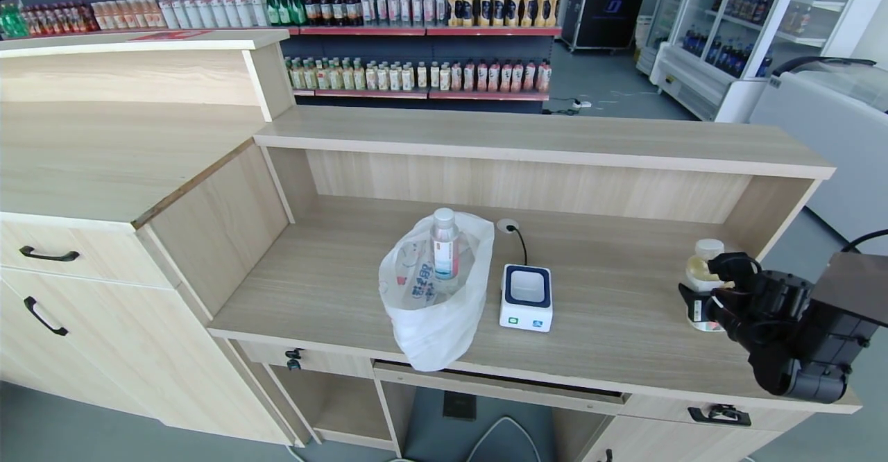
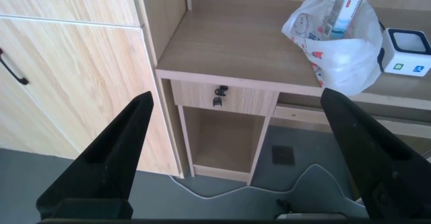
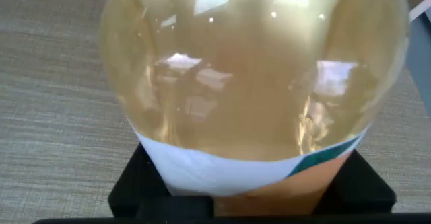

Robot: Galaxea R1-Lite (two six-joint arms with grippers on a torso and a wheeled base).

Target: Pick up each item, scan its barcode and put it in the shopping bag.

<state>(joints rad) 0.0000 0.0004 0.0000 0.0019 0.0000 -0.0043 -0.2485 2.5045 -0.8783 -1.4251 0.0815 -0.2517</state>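
Observation:
A white plastic shopping bag (image 1: pixel 433 309) stands open on the wooden counter (image 1: pixel 610 323), with a clear bottle (image 1: pixel 445 245) upright inside it. Right beside the bag sits a small white barcode scanner (image 1: pixel 526 297). At the counter's right end my right gripper (image 1: pixel 709 290) is closing on a bottle of yellowish drink (image 1: pixel 702 266) with a white cap. The right wrist view shows this bottle (image 3: pixel 249 96) close up, between the black fingers (image 3: pixel 138 183). My left gripper (image 2: pixel 236 160) hangs open and holds nothing, high in front of the counter's left part. From there I see the bag (image 2: pixel 337 39) and scanner (image 2: pixel 407 49).
The counter has a raised back ledge (image 1: pixel 541 139) and a tall side cabinet (image 1: pixel 104 157) on its left. A cable (image 1: pixel 520 243) runs from the scanner to a hole at the back. Drawers and an open recess (image 2: pixel 222 140) lie under the counter.

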